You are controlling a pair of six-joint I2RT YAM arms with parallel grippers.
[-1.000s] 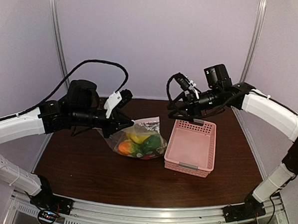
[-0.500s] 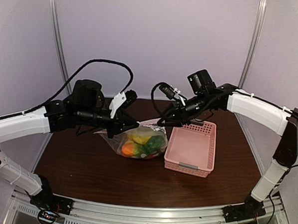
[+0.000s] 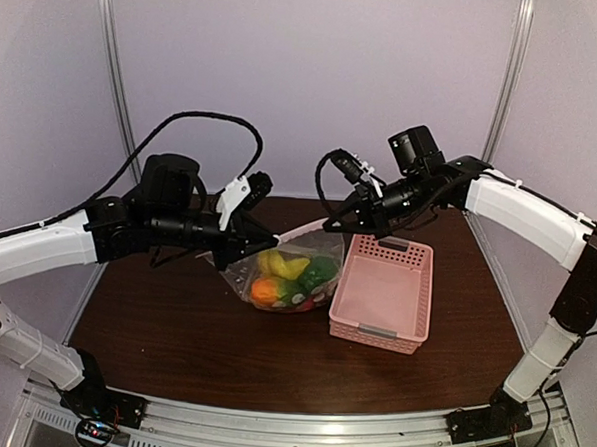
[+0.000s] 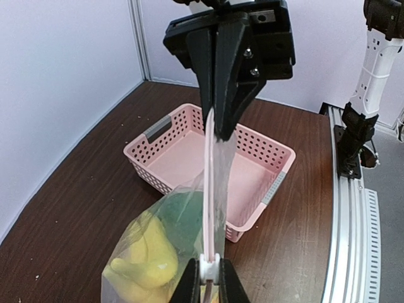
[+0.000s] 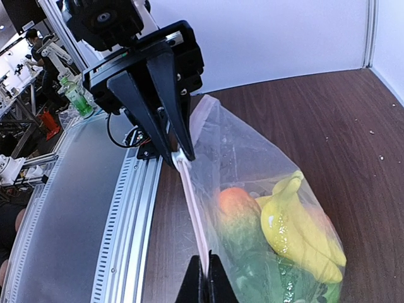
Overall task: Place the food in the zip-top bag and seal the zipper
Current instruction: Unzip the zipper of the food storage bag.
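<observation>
The zip-top bag (image 3: 319,251) hung between the two arms over the table (image 3: 173,322), just left of the pink basket (image 3: 383,293), with its mouth edge uppermost. Its zipper (image 3: 300,234) was drawn out straight. The long axis ran from the left gripper (image 3: 269,250) up and rightward to the right gripper (image 3: 330,224).

The left gripper's jaws were pinched nearly together on the small white slider (image 4: 209,265) at its end of the strip. The right gripper was clamped tight on the strip's opposite end.

The food (image 3: 280,281) sagged in the bag's belly below. From above it read only as orange, yellow and green lumps. The right wrist view picked out a banana (image 5: 297,221) beside a mango-like fruit. The left wrist view showed the basket lying directly behind the strip. Whether the bag's bottom touched the table was hard to say from any view.
</observation>
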